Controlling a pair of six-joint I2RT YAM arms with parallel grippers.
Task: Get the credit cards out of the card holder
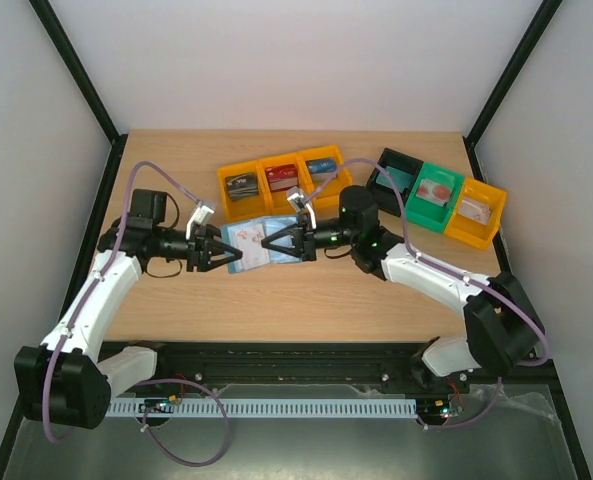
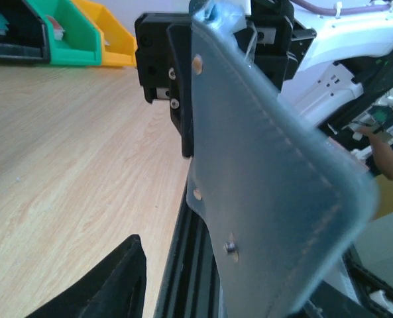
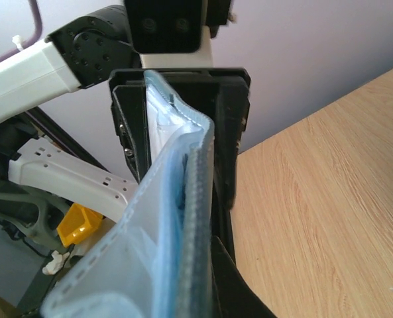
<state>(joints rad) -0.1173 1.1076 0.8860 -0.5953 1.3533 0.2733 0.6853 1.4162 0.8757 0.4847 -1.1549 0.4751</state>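
The teal-blue card holder [image 1: 253,243] is held up between my two grippers over the middle of the table. In the right wrist view its pale clear sleeves [image 3: 150,225] stand on edge between my right gripper's [image 3: 183,291] fingers, and the dark right finger [image 3: 246,285] presses on it. My right gripper [image 1: 274,243] is shut on it. My left gripper [image 1: 226,255] is open around the holder's other edge. In the left wrist view the holder's cover [image 2: 269,172] stands apart from the left finger [image 2: 110,285]. Credit cards lie in the yellow bins [image 1: 242,185]. None shows clearly inside the holder.
Three joined yellow bins [image 1: 264,163] stand behind the holder, each with a card. A black bin [image 1: 394,172], a green bin [image 1: 446,178] and a yellow bin [image 1: 488,196] stand at the back right. The table's near edge is a black rail [image 2: 189,265].
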